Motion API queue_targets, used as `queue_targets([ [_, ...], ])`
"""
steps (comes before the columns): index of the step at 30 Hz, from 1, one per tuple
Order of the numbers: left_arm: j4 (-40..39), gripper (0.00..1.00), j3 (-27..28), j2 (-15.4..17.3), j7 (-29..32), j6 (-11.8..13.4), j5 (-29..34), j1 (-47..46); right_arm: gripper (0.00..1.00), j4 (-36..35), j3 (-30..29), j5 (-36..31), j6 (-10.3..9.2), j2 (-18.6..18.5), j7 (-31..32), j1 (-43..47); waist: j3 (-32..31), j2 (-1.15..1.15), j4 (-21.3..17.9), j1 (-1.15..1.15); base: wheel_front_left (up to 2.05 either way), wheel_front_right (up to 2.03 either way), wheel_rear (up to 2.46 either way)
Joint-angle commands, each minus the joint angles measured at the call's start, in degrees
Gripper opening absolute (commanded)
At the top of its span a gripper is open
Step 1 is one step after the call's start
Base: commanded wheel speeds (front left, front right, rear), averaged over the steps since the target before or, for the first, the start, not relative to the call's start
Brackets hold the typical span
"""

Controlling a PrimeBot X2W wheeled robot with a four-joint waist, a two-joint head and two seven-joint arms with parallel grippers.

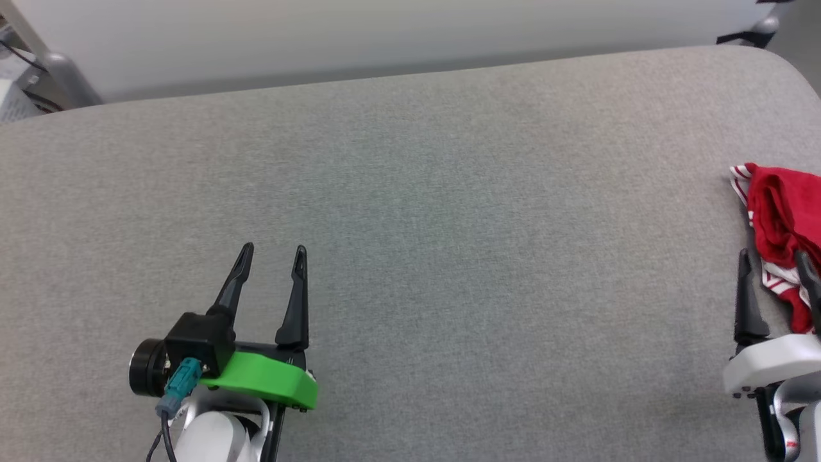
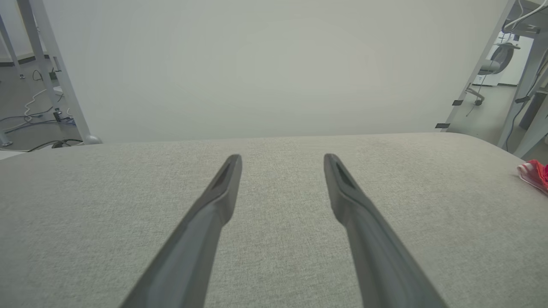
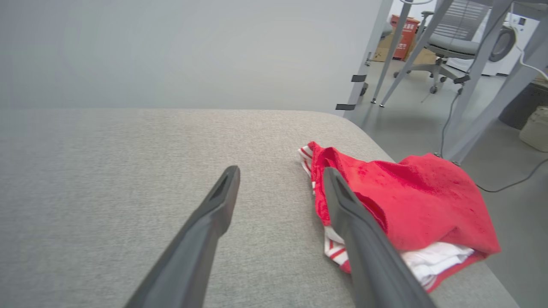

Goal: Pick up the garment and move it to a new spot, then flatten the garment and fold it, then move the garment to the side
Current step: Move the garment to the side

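Near left: left gripper (image 1: 275, 249), long dark fingers spread wide and holding nothing, over the grey woven-fabric tabletop (image 1: 449, 192). Near right: right gripper (image 1: 773, 255) is spread too and empty, its outer finger overlapping the edge of the crumpled red jersey T-shirt (image 3: 411, 201) with red-and-white striped trim; contact unclear. The shirt lies bunched at the tabletop's right edge, with a plain white panel (image 1: 321, 38) beyond.

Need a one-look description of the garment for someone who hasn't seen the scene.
Start at the wide grey fabric-covered table and follow it to its right end. There the garment lies crumpled by the right gripper. It is bright red with red-and-white striped trim, the one coloured cloth on the grey.
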Motion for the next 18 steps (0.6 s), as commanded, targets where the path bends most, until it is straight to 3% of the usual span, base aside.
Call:
queue_targets([
  [1, 0.3, 1.00, 0.3, -0.4, -0.3, 0.5, -0.1, 1.0, 1.00, -1.9, 1.0, 1.1, -0.05, 0.5, 0.4, 1.7, -5.4, 0.00, 5.4, 0.01, 0.00, 0.00, 0.00],
  [8, 1.6, 1.00, 1.7, -1.0, -0.3, 1.6, 0.5, 5.6, 1.00, -14.5, 8.4, 5.9, -0.05, 3.1, 5.1, 11.2, -10.2, 0.00, 9.6, 0.01, 0.00, 0.00, 0.00],
  [18, 3.3, 1.00, 2.1, 0.1, -0.3, 0.2, 1.6, 8.6, 1.00, -22.8, 10.0, 6.8, -0.05, 4.5, 9.3, 18.9, -13.3, 0.00, 10.0, 0.01, 0.00, 0.00, 0.00],
])
